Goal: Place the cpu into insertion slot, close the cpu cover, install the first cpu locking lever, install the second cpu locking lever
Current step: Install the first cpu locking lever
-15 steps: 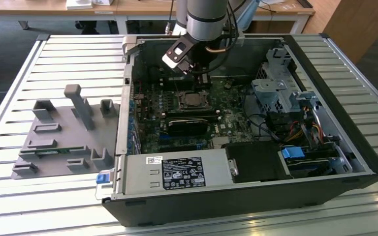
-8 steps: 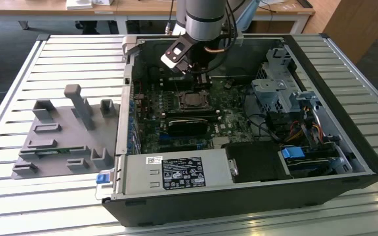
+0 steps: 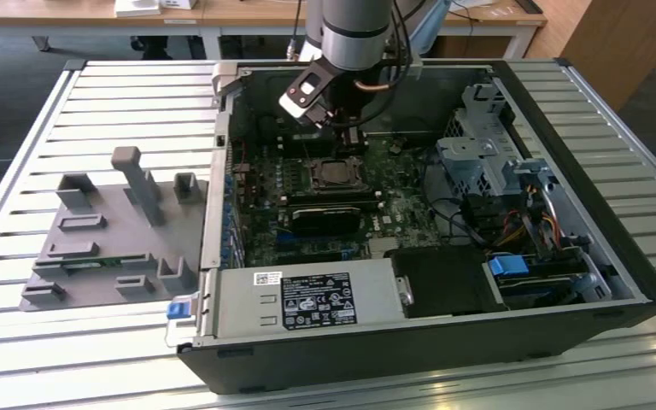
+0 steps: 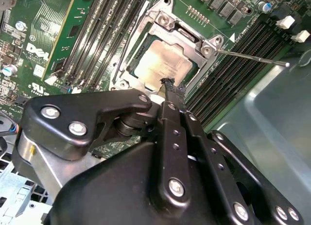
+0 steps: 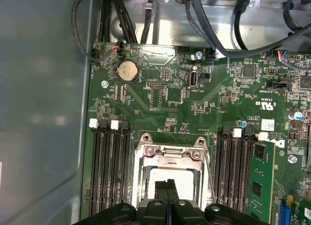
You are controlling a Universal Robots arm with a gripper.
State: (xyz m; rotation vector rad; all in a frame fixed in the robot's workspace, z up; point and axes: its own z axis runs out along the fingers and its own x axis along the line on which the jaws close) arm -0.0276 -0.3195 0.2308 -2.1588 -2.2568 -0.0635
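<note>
Memory slots (image 5: 109, 171) close beside cpu cover (image 5: 170, 153)

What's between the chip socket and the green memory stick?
Black memory slots and a thin metal lever beside the socket, as the first wrist view shows.

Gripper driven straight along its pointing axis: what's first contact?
Probably the metal top of the cpu, framed by the cpu cover. The gripper tip hangs near the window's edge, so the cover frame is possible; depth is unclear.

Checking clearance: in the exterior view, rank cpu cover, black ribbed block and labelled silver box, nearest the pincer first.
1. cpu cover, just beneath the pincer.
2. black ribbed block, mid-board.
3. labelled silver box, closest to the camera.
</note>
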